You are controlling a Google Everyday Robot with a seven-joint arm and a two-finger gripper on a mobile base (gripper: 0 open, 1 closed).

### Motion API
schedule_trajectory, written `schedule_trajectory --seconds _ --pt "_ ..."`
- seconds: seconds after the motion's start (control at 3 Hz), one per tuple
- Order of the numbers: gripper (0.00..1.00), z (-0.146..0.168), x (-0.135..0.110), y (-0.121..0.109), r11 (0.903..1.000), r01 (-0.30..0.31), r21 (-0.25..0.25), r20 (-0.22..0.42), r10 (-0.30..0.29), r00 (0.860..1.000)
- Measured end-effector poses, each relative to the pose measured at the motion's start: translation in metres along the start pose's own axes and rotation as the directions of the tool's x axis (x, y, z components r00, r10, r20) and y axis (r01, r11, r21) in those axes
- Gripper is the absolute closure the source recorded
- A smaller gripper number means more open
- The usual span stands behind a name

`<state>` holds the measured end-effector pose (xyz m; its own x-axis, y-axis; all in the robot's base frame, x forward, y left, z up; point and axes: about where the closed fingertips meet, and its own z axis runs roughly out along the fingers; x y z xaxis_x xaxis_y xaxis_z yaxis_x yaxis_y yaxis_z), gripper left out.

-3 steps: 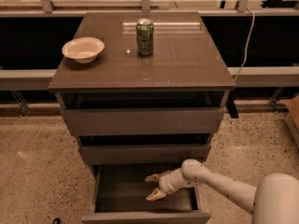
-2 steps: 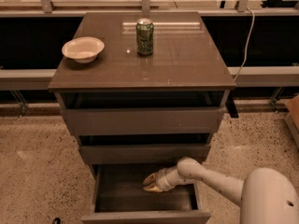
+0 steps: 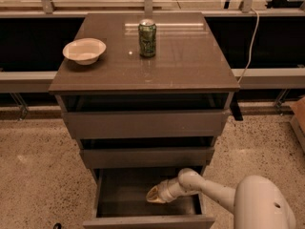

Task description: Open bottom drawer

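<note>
The bottom drawer [image 3: 147, 222] of the grey-brown cabinet stands pulled out toward me, its narrow front at the lower edge of the view and its plain dark inside [image 3: 121, 190] showing. My gripper [image 3: 153, 194] reaches into the drawer from the right on the white arm [image 3: 214, 194]. It sits low over the drawer floor, near the middle and just behind the front panel. It holds nothing that I can see.
A green can [image 3: 147, 38] and a white bowl [image 3: 84, 50] stand on the cabinet top [image 3: 190, 66]. The top drawer [image 3: 145, 123] and middle drawer [image 3: 145, 157] each stand slightly ajar. A cable [image 3: 249, 51] hangs at the right. A cardboard box [image 3: 299, 120] is at the right edge.
My gripper has moved down inside the bottom drawer, and the arm has followed. The drawer stays pulled out about the same amount.
</note>
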<state>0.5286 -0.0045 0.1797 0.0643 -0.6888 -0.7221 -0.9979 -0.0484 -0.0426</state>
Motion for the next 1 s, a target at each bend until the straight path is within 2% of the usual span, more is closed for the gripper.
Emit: schedule_trajectory --seconds 0.33,1.0 --pt "1.0 0.017 0.028 0.025 0.9975 0.051 -0.049 -0.001 -0.051 0.999" --pt "1.0 0.012 0.035 0.063 0.9873 0.131 -0.09 -0.03 -0.134 0.99"
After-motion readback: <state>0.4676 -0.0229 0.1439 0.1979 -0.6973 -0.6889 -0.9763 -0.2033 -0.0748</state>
